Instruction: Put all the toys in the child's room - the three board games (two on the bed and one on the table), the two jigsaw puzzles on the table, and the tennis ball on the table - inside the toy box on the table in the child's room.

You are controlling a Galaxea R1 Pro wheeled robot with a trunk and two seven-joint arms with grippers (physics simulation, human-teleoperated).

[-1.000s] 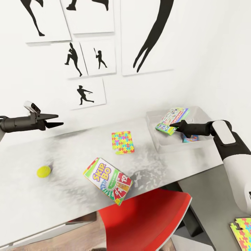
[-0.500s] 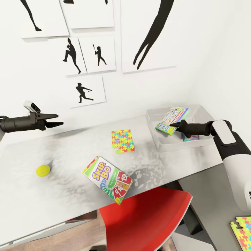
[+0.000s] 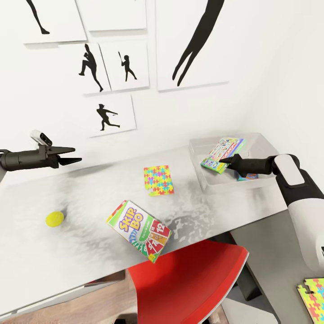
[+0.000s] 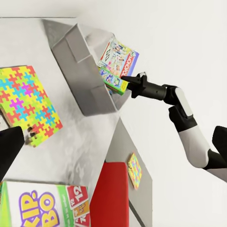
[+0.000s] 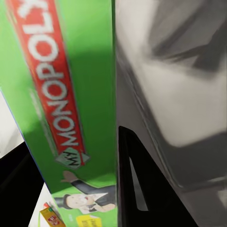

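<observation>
My right gripper (image 3: 228,161) is shut on the green-edged white-and-red Monopoly board game (image 3: 221,153), held tilted in the pale grey toy box (image 3: 196,150) at the table's right end. A smaller blue board game (image 3: 246,177) lies in the toy box. The SKIP-BO board game (image 3: 139,230) lies near the table's front edge. One jigsaw puzzle (image 3: 158,181) lies mid-table, and another (image 3: 313,299) rests on the lower dark grey cabinet. The tennis ball (image 3: 54,219) sits at the left. Above it, my left gripper (image 3: 77,154) hangs open and holds nothing. The right wrist view shows the box's green edge (image 5: 71,94) between the fingers (image 5: 128,179).
A red chair (image 3: 189,279) is tucked under the table's front edge, below the SKIP-BO box. The white wall with black silhouette prints (image 3: 110,114) runs right behind the table (image 3: 27,256). The dark grey cabinet (image 3: 270,252) stands lower, to the right.
My body has lowered slightly, shifting the wall and table up in the head view. Relative to the toy box, my right gripper and the Monopoly box sit a little lower. The left arm has lowered with the body.
</observation>
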